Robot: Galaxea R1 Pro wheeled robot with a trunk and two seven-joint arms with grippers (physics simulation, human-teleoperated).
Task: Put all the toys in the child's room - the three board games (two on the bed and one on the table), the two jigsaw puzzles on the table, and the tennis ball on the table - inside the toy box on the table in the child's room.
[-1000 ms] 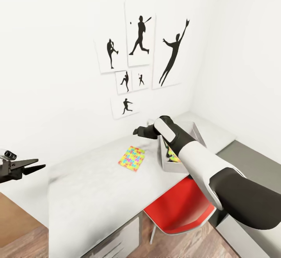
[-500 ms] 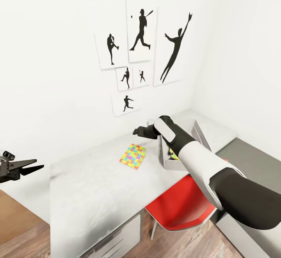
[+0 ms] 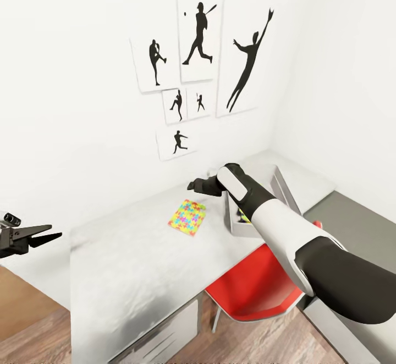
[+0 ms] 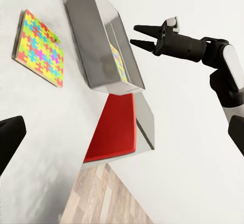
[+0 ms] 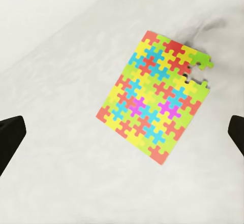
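Observation:
A colourful jigsaw puzzle (image 3: 187, 217) (image 4: 38, 48) (image 5: 157, 95) lies flat on the white table (image 3: 132, 265). My right gripper (image 3: 192, 185) (image 4: 143, 36) (image 5: 123, 132) hovers open above it, fingers spread wide, holding nothing. Just right of the puzzle stands the grey toy box (image 3: 281, 185) (image 4: 96, 36), partly hidden behind my right forearm. Something with a colourful jigsaw pattern (image 4: 118, 61) lies inside the box. My left gripper (image 3: 58, 231) hangs open and empty off the table's left end. No board games or tennis ball are visible.
A red chair (image 3: 250, 292) (image 4: 114, 132) is tucked under the table's right part. Baseball silhouette posters (image 3: 198, 72) hang on the wall behind. A grey surface (image 3: 357, 226) lies at the right, and wooden floor (image 3: 33, 336) shows below the table.
The head view has shifted slightly, so the posters and toy box sit a little differently in the picture. Both grippers keep their pose and opening.

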